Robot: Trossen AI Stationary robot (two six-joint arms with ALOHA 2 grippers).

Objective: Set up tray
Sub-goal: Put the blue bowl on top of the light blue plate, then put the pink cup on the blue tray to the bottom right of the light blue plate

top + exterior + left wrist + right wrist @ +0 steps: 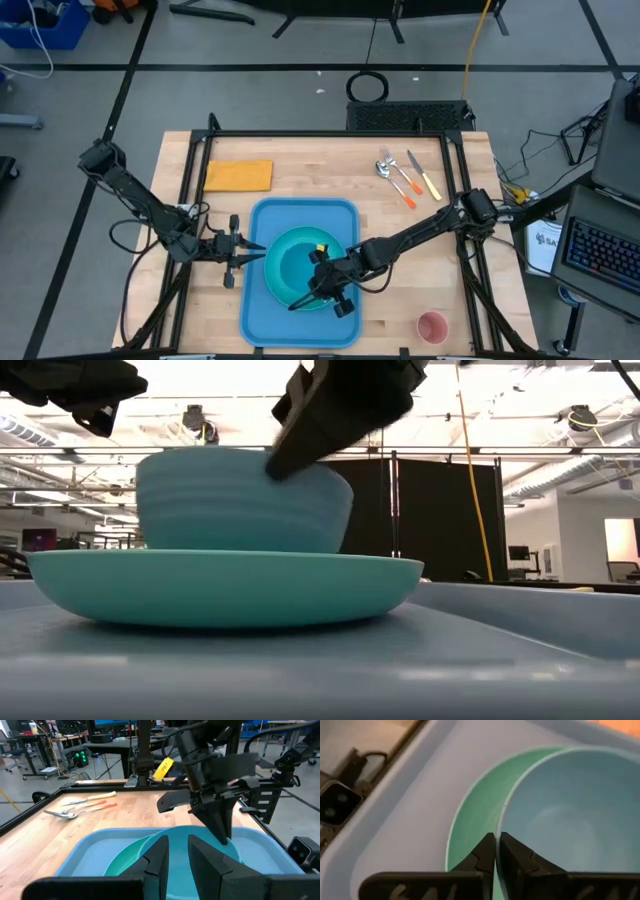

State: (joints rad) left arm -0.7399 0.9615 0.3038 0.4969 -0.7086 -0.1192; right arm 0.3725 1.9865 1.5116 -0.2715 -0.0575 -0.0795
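Smooth light-blue plastic tray (258,312) carries a round turquoise plate (220,585) and ribbed bowl (240,500); right gripper (496,851) pinches the bowl's rim, left gripper (176,855) slightly apart.

The high view looks straight down from well above on the whole counter (300,160) and both arms, while the low view sits at surface level right against the tray (520,620), facing level across it into the room behind. The left wrist view looks forward across the tray at the right claw (222,827) from close by, and the right wrist view looks steeply down at very short range; all four views share the plate (290,265) on the tray.
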